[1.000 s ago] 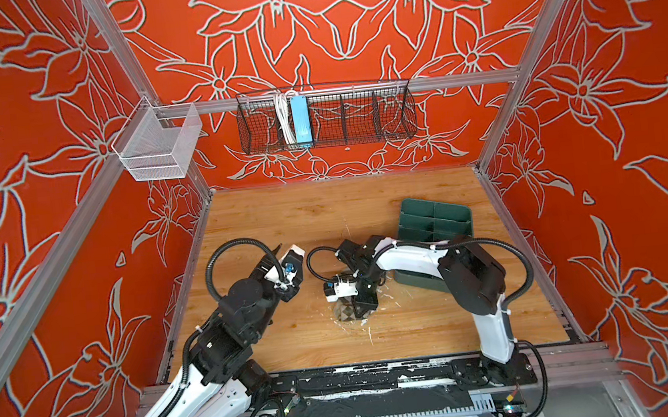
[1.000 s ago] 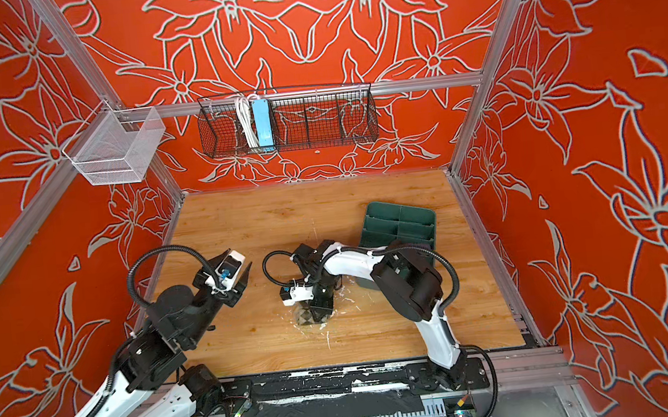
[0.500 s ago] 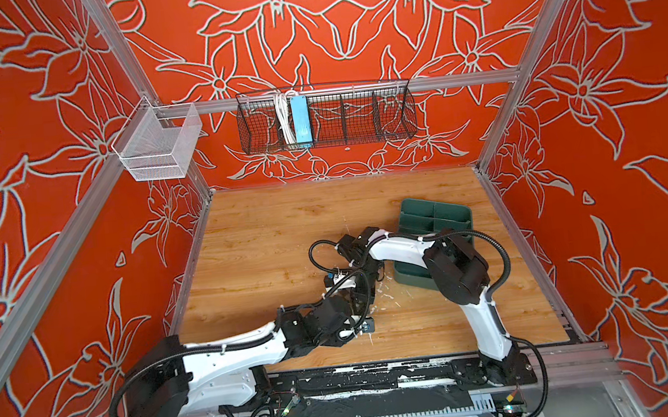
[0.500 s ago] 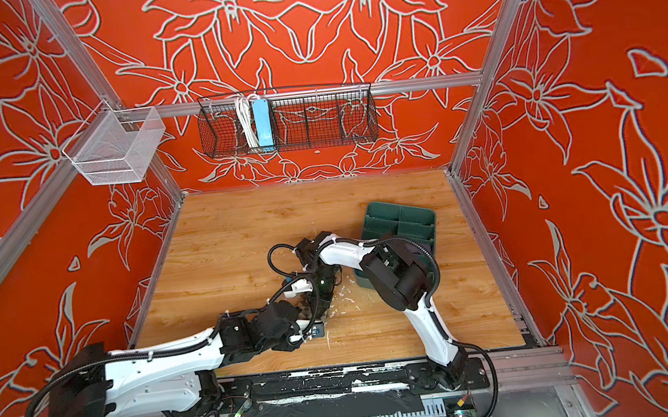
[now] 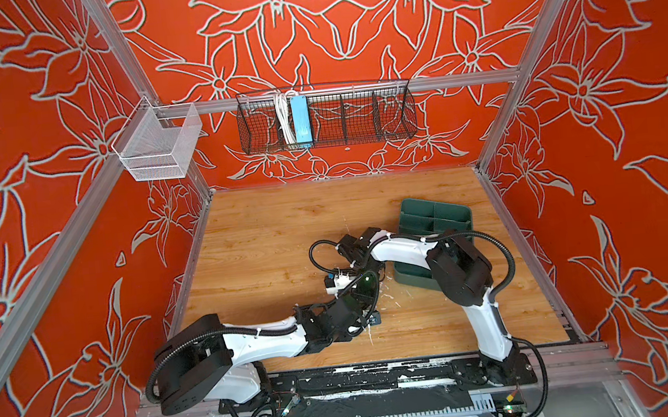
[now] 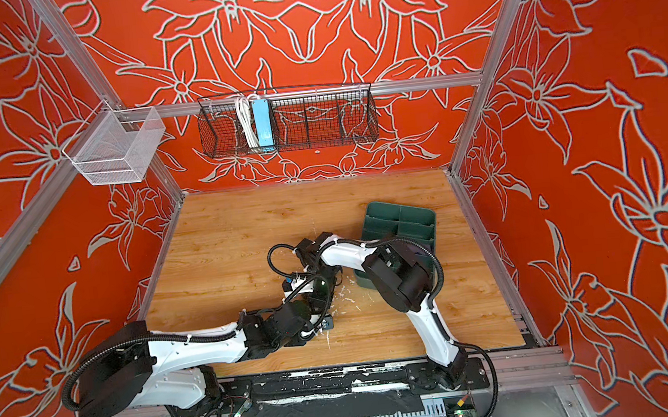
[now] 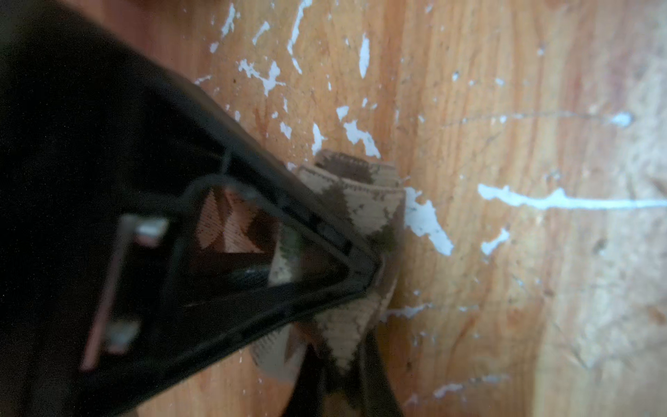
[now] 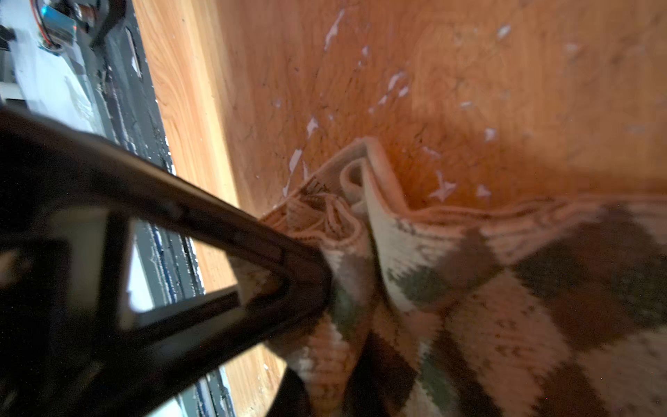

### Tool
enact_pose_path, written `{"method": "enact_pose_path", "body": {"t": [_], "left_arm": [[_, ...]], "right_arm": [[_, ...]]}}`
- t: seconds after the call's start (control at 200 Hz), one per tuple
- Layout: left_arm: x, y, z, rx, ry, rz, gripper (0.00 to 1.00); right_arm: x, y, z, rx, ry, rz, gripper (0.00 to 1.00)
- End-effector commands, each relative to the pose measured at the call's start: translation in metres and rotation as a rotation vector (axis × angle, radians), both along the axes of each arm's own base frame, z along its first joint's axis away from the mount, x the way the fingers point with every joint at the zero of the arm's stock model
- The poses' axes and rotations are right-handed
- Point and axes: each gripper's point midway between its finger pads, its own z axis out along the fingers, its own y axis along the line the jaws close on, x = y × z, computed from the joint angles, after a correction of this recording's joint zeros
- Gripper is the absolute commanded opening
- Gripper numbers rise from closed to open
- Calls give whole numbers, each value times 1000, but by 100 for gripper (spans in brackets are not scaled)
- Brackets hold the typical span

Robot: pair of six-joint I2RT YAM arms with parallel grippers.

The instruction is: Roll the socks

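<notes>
The left gripper (image 7: 373,274), reaching from 8 o'clock, and the right gripper (image 8: 323,287), from 12, each pinched the bunched argyle sock (image 7: 364,211) mid bench (image 5: 284,231); its long axis was hidden.

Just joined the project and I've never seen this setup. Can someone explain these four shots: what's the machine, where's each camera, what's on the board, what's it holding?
It is a two-arm robot mounted at the near edge of a wooden board, inside a red-walled booth. The two wide pictures come from one stereo camera overhead, so they nearly match. The two close-ups come from a camera on each wrist, looking along that arm's jaws.

In both top views the left arm and right arm meet near mid-board. A dark green divided tray sits toward the right. An argyle sock lies under the arms where they meet, so it shows clearly only in the wrist views.

Each wrist view shows its arm's jaws closed on that sock's bunched fabric. No second sock is visible.
</notes>
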Motion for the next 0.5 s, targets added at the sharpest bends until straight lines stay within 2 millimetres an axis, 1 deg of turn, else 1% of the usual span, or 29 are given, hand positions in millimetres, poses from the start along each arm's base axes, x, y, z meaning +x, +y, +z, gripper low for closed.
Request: {"method": "enact_pose_path", "body": {"t": [0.0, 0.02, 0.055, 0.09, 0.2, 0.265, 0.345, 0.4, 0.445, 0.495], "left_arm": [[-8, 7, -15, 41, 48, -4, 0], [-8, 8, -16, 44, 49, -2, 0], [-8, 8, -16, 46, 49, -1, 0], [-8, 9, -17, 50, 51, -1, 0], [-10, 11, -18, 59, 72, -3, 0], [-11, 11, -18, 56, 104, -3, 0], [-14, 11, -15, 44, 164, -6, 0], [-16, 9, -11, 32, 215, -13, 0], [-18, 7, -7, 17, 270, -19, 0], [-19, 4, -3, 4, 322, -13, 0]], "right_arm": [[14, -28, -19, -103, -124, 6, 4], [16, -31, -18, -107, -138, -1, 9], [18, -36, -15, -107, -155, -11, 15], [19, -40, -11, -104, -167, -26, 16], [23, -58, 6, -91, -215, -81, 30], [28, -71, 22, -84, -263, -116, 33], [39, -83, 51, -38, -350, -175, 36], [54, -90, 74, 1, -447, -241, 37], [67, -97, 98, 46, -535, -308, 37], [89, -110, 127, 81, -663, -423, 38]]}}
